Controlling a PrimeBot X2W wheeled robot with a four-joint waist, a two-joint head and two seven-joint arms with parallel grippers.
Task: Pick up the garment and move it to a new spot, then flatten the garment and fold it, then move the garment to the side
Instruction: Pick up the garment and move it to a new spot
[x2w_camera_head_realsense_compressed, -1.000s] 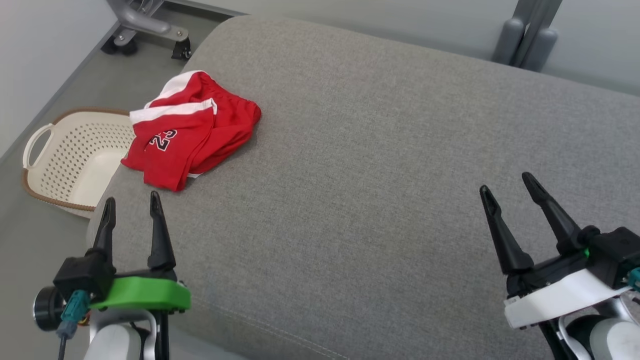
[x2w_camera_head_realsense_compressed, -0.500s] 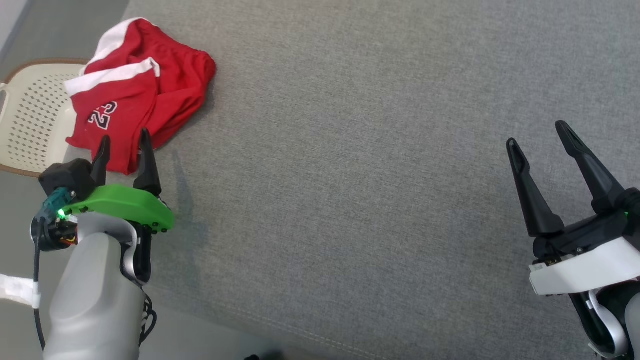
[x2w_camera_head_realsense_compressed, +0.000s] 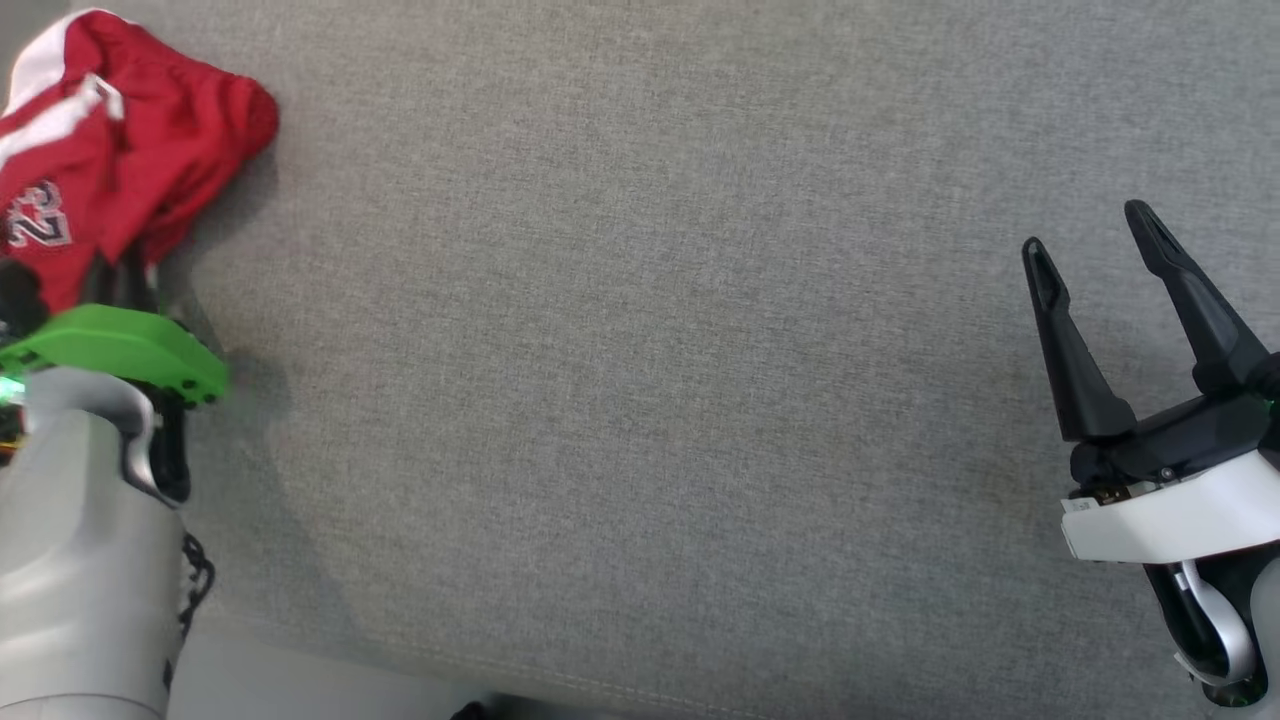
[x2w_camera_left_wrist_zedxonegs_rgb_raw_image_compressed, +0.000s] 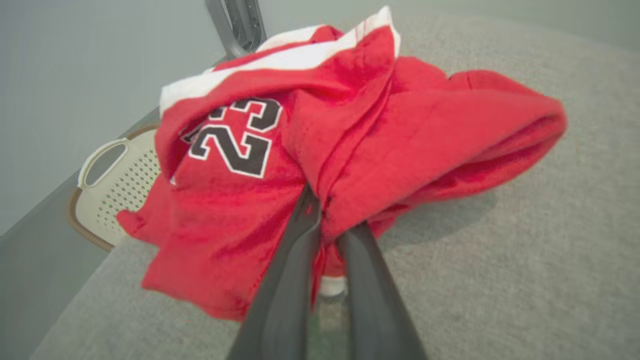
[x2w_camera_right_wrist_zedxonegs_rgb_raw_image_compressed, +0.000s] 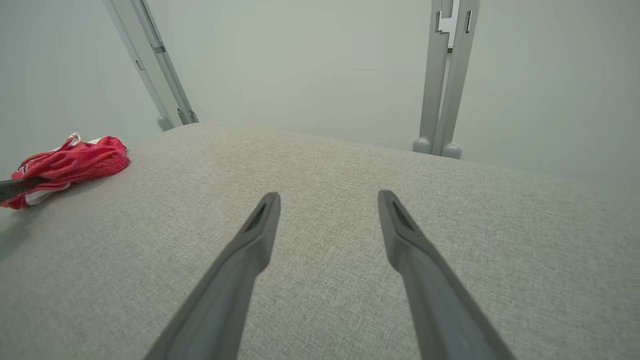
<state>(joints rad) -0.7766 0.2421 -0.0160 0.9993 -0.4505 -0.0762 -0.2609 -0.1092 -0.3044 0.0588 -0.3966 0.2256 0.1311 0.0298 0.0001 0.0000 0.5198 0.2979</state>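
The left gripper (x2w_camera_left_wrist_zedxonegs_rgb_raw_image_compressed: 320, 197) is pinching a fold of the crumpled red-and-white cloth garment (x2w_camera_left_wrist_zedxonegs_rgb_raw_image_compressed: 425, 130), ready to lift it. The garment is lying at the left edge of the grey fabric cushion (x2w_camera_head_realsense_compressed: 640, 350). The right gripper (x2w_camera_head_realsense_compressed: 1088, 228) is waiting wide open, holding nothing.

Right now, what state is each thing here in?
Grey fabric cushion: flat, smooth.
Red cloth garment with white trim: crumpled on the cushion, pinched at its near edge.
Left tool: shut on the garment.
Right tool: open, empty, above the cushion.
Cream perforated plastic basket: on the floor beside the cushion.
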